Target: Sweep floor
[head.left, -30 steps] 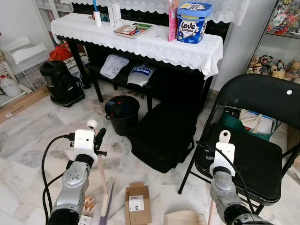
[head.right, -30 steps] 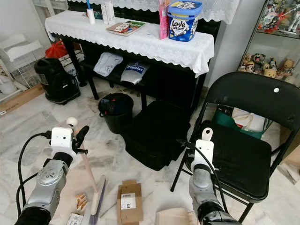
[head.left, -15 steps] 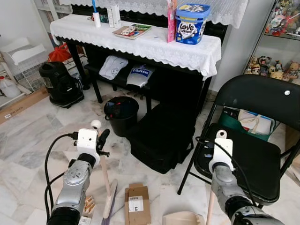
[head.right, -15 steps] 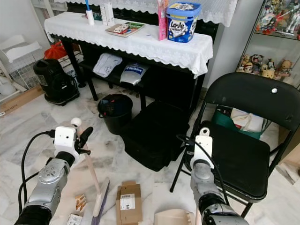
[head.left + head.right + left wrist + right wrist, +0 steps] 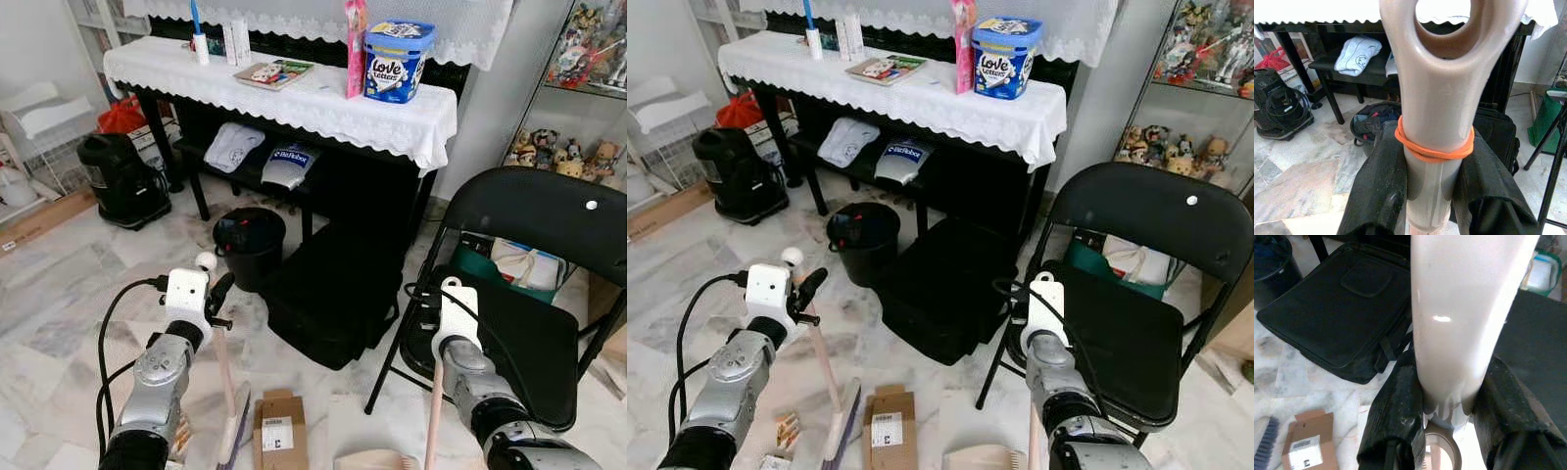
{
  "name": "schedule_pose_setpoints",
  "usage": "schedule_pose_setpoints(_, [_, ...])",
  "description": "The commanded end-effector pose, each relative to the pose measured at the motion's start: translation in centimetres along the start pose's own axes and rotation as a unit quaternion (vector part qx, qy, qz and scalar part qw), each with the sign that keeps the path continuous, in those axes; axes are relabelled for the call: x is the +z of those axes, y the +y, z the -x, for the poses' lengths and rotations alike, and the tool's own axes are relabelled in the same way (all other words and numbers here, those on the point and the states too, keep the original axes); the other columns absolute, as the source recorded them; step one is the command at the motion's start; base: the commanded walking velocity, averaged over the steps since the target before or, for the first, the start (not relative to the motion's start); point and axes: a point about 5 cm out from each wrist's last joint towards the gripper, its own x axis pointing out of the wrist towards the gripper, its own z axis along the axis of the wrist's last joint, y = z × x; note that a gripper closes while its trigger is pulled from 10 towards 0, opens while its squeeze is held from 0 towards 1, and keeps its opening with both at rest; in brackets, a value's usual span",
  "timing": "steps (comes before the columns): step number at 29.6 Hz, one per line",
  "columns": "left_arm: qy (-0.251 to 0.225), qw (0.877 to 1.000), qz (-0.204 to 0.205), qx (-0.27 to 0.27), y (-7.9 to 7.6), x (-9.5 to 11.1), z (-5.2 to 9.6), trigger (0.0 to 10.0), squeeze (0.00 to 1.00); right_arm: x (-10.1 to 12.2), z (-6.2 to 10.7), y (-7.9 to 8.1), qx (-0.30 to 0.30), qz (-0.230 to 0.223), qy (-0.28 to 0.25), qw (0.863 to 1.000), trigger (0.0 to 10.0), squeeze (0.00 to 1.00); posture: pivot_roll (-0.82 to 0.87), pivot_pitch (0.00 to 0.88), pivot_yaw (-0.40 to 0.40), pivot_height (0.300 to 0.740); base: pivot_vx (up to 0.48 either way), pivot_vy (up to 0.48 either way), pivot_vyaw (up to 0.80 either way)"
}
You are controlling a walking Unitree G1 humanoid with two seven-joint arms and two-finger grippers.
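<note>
My left gripper (image 5: 217, 297) is shut on the pale broom handle (image 5: 223, 354), just below its round knob. In the left wrist view the black fingers (image 5: 1380, 182) clamp the handle beneath an orange rubber band (image 5: 1434, 149). The broom slants down to its brush (image 5: 234, 434) on the marble floor, beside a flat cardboard box (image 5: 276, 434). My right gripper (image 5: 1447, 382) is shut on the white dustpan handle (image 5: 432, 421). The beige dustpan (image 5: 375, 460) rests on the floor at the frame's lower edge, in front of the chair.
A black folding chair (image 5: 534, 211) stands close on the right. A black bag (image 5: 333, 294) and a black bin (image 5: 249, 243) lie ahead under a cloth-covered table (image 5: 294, 98). A black appliance (image 5: 120, 181) sits far left. Small packets (image 5: 784, 429) lie by my left arm.
The camera has shifted a little. Both grippers keep their hold. The broom's brush has slid slightly closer to the cardboard box.
</note>
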Motion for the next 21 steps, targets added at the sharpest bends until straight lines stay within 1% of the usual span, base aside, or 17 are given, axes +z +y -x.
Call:
schedule_pose_setpoints(1, [-0.007, 1.0, 0.002, -0.005, -0.1, 0.6, -0.5, 10.0, 0.0, -2.4, 0.5, 0.9, 0.002, 0.0, 0.033, 0.999, 10.0, 0.0, 0.04, 0.0, 0.046, 0.74, 0.0, 0.0, 0.0])
schedule_pose_setpoints(3, [-0.008, 1.0, 0.002, -0.004, -0.1, 0.6, -0.5, 10.0, 0.0, -1.8, 0.4, 0.8, -0.009, 0.001, 0.013, 1.0, 10.0, 0.0, 0.04, 0.0, 0.045, 0.74, 0.0, 0.0, 0.0])
schedule_pose_setpoints(4, [-0.009, 1.0, 0.002, -0.004, -0.1, 0.6, -0.5, 10.0, 0.0, -1.1, 0.4, 0.7, -0.016, -0.005, -0.014, 1.0, 10.0, 0.0, 0.04, 0.0, 0.046, 0.74, 0.0, 0.0, 0.0])
schedule_pose_setpoints(5, [-0.01, 1.0, 0.001, -0.004, -0.1, 0.6, -0.5, 10.0, 0.0, -0.3, 0.4, 0.6, -0.026, 0.005, -0.047, 0.999, 10.0, 0.0, 0.04, 0.0, 0.046, 0.74, 0.0, 0.0, 0.0])
schedule_pose_setpoints(9, [-0.012, 1.0, 0.001, -0.003, -0.2, 0.7, -0.5, 10.0, 0.0, 0.5, 0.6, 0.7, -0.034, 0.001, -0.09, 0.995, 10.0, 0.0, 0.04, 0.0, 0.044, 0.74, 0.0, 0.0, 0.0])
schedule_pose_setpoints(12, [-0.014, 1.0, 0.002, -0.002, -0.2, 0.8, -0.5, 10.0, 0.0, 0.7, 0.7, 0.7, -0.04, -0.007, -0.106, 0.994, 10.0, 0.0, 0.04, 0.0, 0.044, 0.74, 0.0, 0.0, 0.0])
schedule_pose_setpoints(19, [-0.017, 1.0, 0.002, -0.001, -0.1, 0.8, -0.5, 10.0, 0.0, 0.7, 1.0, 0.6, -0.048, -0.003, -0.136, 0.99, 10.0, 0.0, 0.04, 0.0, 0.045, 0.74, 0.0, 0.0, 0.0])
schedule_pose_setpoints(21, [-0.017, 1.0, 0.003, -0.001, -0.2, 0.8, -0.5, 10.0, 0.0, 0.8, 1.1, 0.5, -0.053, -0.01, -0.149, 0.987, 10.0, 0.0, 0.04, 0.0, 0.045, 0.74, 0.0, 0.0, 0.0])
